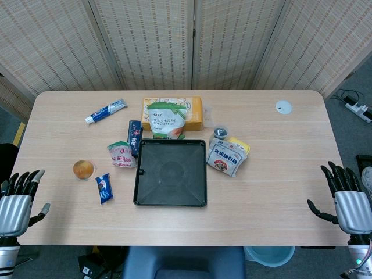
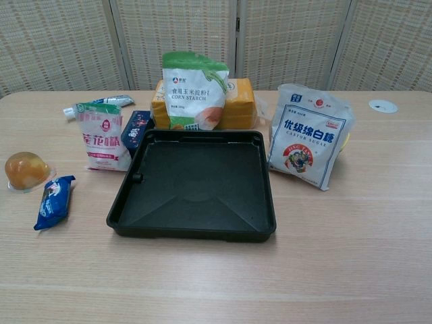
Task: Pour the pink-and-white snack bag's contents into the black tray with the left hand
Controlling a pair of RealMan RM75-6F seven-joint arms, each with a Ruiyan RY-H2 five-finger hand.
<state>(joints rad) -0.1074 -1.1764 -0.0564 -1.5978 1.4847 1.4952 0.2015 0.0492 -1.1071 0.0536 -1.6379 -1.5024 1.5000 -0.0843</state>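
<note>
Woven screen panels (image 1: 192, 40) back a pale wooden tabletop (image 1: 267, 192). At its near left corner the left hand (image 1: 16, 203) hovers with fingers spread apart, holding nothing; at the near right corner the right hand (image 1: 347, 200) is likewise spread and holds nothing. Both appear only in the head view. Mid-table lies the black tray (image 2: 196, 182), nothing in it. Just beside the tray's left edge stands the pink-and-white snack bag (image 2: 102, 138), upright, well apart from the left hand. Left of the bag: an orange jelly cup (image 2: 25, 170) and a blue wrapper (image 2: 54, 201). Behind the tray a corn starch bag (image 2: 194, 91) leans on a yellow box (image 2: 236, 101). A castor sugar bag (image 2: 309, 135) stands at the tray's right.
</note>
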